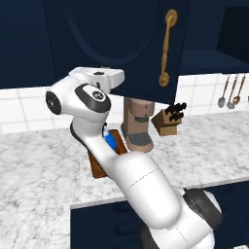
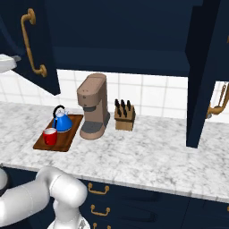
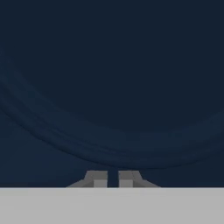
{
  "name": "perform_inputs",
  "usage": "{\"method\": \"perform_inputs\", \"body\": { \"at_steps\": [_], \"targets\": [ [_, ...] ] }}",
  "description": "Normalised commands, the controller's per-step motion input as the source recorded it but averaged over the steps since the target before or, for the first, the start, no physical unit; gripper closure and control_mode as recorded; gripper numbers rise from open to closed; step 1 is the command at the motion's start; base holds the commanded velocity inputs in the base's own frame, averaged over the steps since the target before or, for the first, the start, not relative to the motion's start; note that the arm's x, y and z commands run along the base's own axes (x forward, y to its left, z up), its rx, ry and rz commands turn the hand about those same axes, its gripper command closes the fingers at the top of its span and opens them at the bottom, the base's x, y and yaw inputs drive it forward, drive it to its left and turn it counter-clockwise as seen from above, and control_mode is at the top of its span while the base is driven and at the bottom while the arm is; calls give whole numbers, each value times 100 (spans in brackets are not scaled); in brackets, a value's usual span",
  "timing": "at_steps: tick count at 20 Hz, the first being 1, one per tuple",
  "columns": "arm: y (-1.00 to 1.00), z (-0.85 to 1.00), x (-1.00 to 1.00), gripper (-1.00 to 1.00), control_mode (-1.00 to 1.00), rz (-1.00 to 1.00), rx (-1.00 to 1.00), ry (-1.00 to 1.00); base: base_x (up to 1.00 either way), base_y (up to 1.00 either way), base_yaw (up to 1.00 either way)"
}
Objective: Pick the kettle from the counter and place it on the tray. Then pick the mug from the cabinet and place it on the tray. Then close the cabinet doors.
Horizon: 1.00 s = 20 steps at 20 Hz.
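The blue kettle point(image 2: 61, 121) and the red mug point(image 2: 50, 136) both stand on the brown tray point(image 2: 67, 135), which lies on the marble counter point(image 2: 147, 156). Behind my arm in the left base view I see part of the kettle point(image 1: 111, 141) and of the tray point(image 1: 98, 168). My gripper point(image 3: 113, 179) is slightly open with nothing between its tips, right up against the arched panel of the left cabinet door point(image 3: 109, 87). That door point(image 1: 141, 44) stands swung out, and so does the right door point(image 2: 206, 67). The cabinet point(image 2: 120, 31) inside is dark.
A tan coffee machine point(image 2: 94, 107) stands right of the tray, with a knife block point(image 2: 124, 116) beyond it. Brass handles point(image 1: 167, 48) point(image 2: 217, 105) stick out from both doors. Utensils point(image 1: 231, 92) hang on the tiled wall at the right.
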Motion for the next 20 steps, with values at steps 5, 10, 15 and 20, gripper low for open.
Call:
{"method": "perform_inputs", "body": {
  "at_steps": [5,10,15,20],
  "targets": [
    [-69,6,21,100,-100,20,10,11,0,0,0],
    [-66,0,31,100,-100,21,7,14,0,0,0],
    [-64,-2,50,100,-100,22,6,11,0,0,0],
    [-45,-17,63,100,-100,23,0,6,0,0,0]
  ]
}}
